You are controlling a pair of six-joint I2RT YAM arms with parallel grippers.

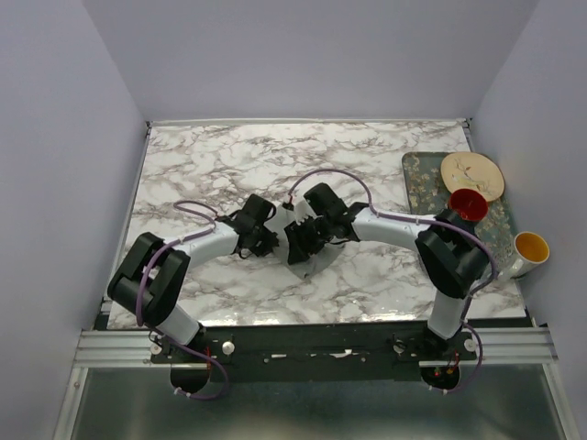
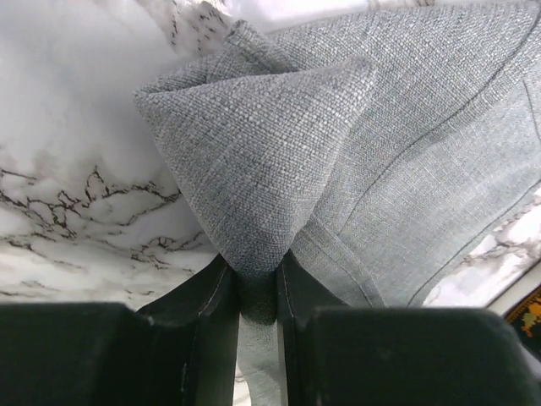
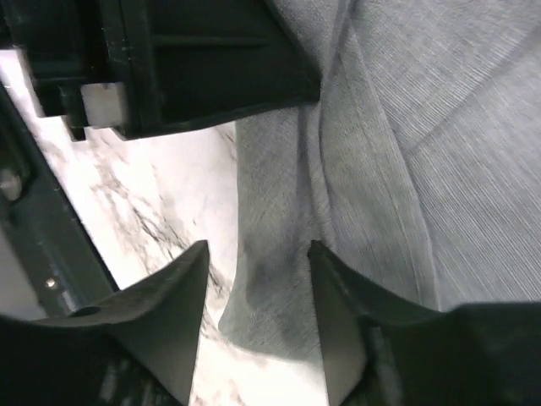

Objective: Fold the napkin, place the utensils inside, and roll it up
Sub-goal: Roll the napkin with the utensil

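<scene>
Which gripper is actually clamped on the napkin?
The left gripper: its jaws pinch a raised fold of the napkin. The right gripper stands open, with cloth lying loose between its fingers, not squeezed.

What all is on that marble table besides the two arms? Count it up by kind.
Napkin: 1
Tray: 1
Plate: 1
Cups: 2, a red cup and an orange-lined cup
Total: 5
</scene>
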